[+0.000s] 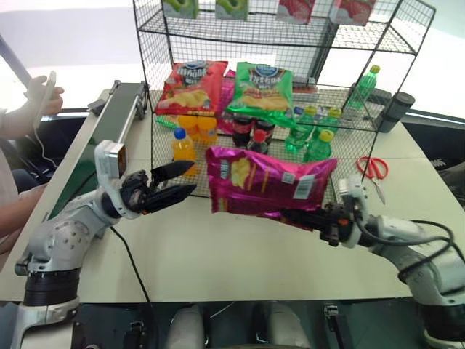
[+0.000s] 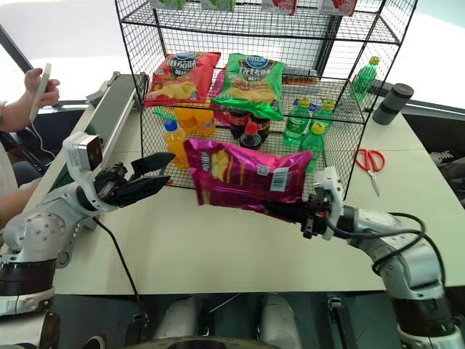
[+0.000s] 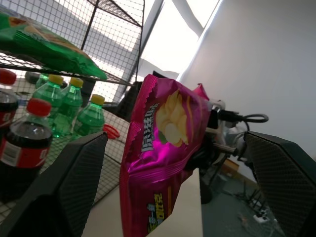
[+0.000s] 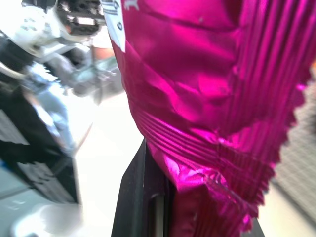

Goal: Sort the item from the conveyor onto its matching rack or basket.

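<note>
One bag [image 1: 265, 180] in right fingers [image 1: 299, 217]

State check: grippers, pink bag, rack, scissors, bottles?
left gripper: open, beside the bag, not touching it
right gripper: shut on pink bag
pink bag: held off the table by its lower edge
rack: upright, stocked
scissors: lying closed on table
bottles: upright, capped

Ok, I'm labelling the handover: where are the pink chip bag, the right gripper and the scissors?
pink chip bag [image 1: 265, 180], left eye view, middle of its front face.
right gripper [image 1: 294, 216], left eye view, fingertips pinching the bag's lower edge.
scissors [image 1: 373, 166], left eye view, red handles.
</note>
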